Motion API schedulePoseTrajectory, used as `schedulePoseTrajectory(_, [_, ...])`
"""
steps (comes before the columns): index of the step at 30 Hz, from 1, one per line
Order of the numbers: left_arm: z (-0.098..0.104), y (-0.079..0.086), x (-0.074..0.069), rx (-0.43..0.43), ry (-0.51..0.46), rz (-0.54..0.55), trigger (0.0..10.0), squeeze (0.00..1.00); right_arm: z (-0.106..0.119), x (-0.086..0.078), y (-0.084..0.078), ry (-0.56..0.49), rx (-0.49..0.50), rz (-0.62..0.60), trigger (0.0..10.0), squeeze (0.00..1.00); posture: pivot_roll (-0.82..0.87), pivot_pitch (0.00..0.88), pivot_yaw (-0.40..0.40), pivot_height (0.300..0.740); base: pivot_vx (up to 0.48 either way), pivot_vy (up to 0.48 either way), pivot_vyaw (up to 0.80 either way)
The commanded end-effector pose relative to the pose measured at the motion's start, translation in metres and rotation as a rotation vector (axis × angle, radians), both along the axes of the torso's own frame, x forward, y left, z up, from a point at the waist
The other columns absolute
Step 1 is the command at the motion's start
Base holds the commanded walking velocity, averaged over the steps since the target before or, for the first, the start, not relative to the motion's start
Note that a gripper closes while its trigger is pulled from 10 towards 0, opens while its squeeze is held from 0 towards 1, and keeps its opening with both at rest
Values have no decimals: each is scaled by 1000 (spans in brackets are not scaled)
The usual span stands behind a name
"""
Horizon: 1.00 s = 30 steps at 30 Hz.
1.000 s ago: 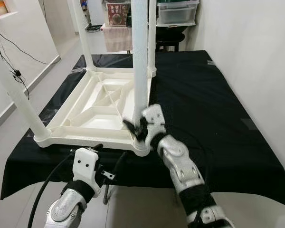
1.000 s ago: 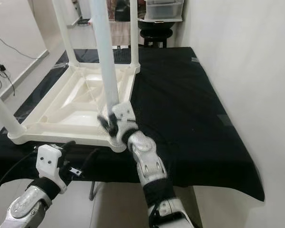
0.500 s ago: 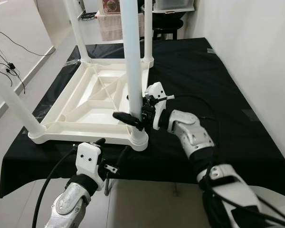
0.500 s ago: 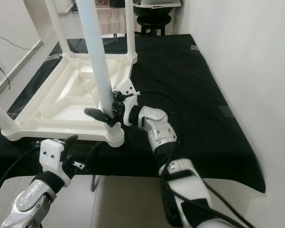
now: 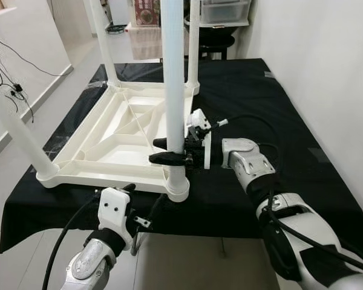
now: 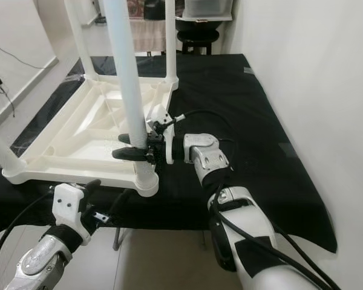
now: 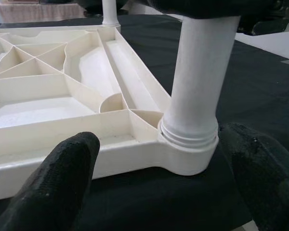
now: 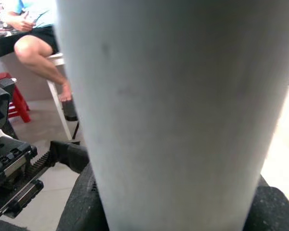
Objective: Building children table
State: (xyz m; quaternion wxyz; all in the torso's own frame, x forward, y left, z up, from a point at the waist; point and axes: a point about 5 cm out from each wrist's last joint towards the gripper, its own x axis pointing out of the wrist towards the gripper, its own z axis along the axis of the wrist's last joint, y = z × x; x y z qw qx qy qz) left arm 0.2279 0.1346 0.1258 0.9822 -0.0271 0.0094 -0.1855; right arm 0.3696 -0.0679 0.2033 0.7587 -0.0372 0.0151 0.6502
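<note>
— Four legs stand up from your white table [image 5: 118, 136], which lies upside down on the black cloth [image 5: 272, 115], ribs showing.

— And the grippers?

— Your right gripper [image 5: 169, 151] clamps the near leg [image 5: 173, 78] just above its socket. Your left gripper [image 7: 159, 183] hangs below the table's near corner, fingers [image 7: 62, 178] spread wide, holding nothing.

— The room?

— White wall on your right, pale floor, a person on a chair behind.

You see a cream-white plastic upturned table top [image 5: 109, 142] with plain white tubular legs [image 5: 173, 72], on a matte black cloth [image 5: 260, 103]. Right gripper [image 5: 169, 151]: black fingers, white housing, silver arm. Left gripper [image 7: 149, 192]: black textured fingertips [image 7: 62, 178]. Walls [image 5: 327, 60] plain white.
</note>
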Motion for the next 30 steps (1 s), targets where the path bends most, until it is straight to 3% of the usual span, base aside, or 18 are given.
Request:
schedulePoseTrajectory(1, [-3, 0, -2, -3, 10, 3, 10000, 0, -6, -2, 4, 40, -2, 29, 0, 0, 19, 34, 0, 740, 0, 0, 0])
schedulePoseTrajectory(7, [-1, -1, -3, -7, 6, 3, 10000, 0, -19, -5, -9, 0, -17, -55, 0, 0, 9, 54, -3, 740, 0, 0, 0])
schedulePoseTrajectory(11, [0, 0, -4, -8, 4, 2, 10000, 0, -44, -20, -5, 32, -61, -154, 0, 0, 8, 63, -4, 740, 0, 0, 0])
schedulePoseTrajectory(12, [1, 2, -4, -6, 2, 3, 10000, 0, -70, -37, 7, 108, -65, -387, 0, 0, 15, 92, -10, 740, 0, 0, 0])
schedulePoseTrajectory(13, [1, 2, -4, -6, 2, 3, 10000, 0, -70, -37, 7, 108, -65, -387, 0, 0, 15, 92, -10, 740, 0, 0, 0])
schedulePoseTrajectory(14, [2, 2, -5, -4, 1, 3, 10000, 0, -76, -47, 16, 72, -74, -533, 0, 0, 14, 95, -5, 740, 0, 0, 0])
schedulePoseTrajectory(15, [1, 4, -5, -1, 3, 4, 10000, 0, -72, -42, 12, 77, -40, -704, 0, 0, -10, 85, 17, 740, 0, 0, 0])
schedulePoseTrajectory(16, [1, 4, -5, -1, 3, 4, 10000, 0, -72, -42, 12, 77, -40, -704, 0, 0, -10, 85, 17, 740, 0, 0, 0])
schedulePoseTrajectory(17, [1, 4, -5, -1, 5, 7, 10000, 0, -67, -27, 2, 85, -11, -824, 0, 0, 12, 73, -4, 740, 0, 0, 0])
schedulePoseTrajectory(19, [1, 3, -4, -4, 7, 1, 10000, 0, -70, -24, 0, 109, -15, -841, 0, 0, 21, 79, -7, 740, 0, 0, 0])
schedulePoseTrajectory(22, [1, 3, -4, 0, 7, -2, 10000, 0, -72, -35, 19, 67, -42, -742, 0, 0, 8, 74, 4, 740, 0, 0, 0])
schedulePoseTrajectory(25, [1, 5, -4, -3, 3, 17, 10000, 0, -68, -38, 21, 46, -51, -740, 0, 0, 10, 71, 3, 740, 0, 0, 0])
schedulePoseTrajectory(26, [1, 5, -4, -5, 2, 22, 10000, 0, -67, -40, 21, 46, -61, -748, 10000, 0, 10, 71, 3, 740, 0, 0, 0])
schedulePoseTrajectory(27, [1, 5, -3, -5, 2, 18, 10000, 0, -67, -40, 19, 64, -60, -761, 10000, 0, 9, 68, 3, 740, 0, 0, 0])
schedulePoseTrajectory(28, [1, 4, -3, -5, 3, 13, 10000, 0, -64, -41, 19, 85, -46, -771, 10000, 467, 6, 66, 8, 740, 0, 0, 0])
schedulePoseTrajectory(29, [1, 4, -3, -4, 5, 8, 10000, 0, -61, -41, 20, 98, -22, -751, 10000, 1000, 7, 65, 8, 740, 0, 0, 0])
schedulePoseTrajectory(30, [1, 3, -2, -5, 6, 6, 10000, 0, -59, -41, 22, 105, -5, -736, 10000, 1000, 7, 65, 8, 740, 0, 0, 0])
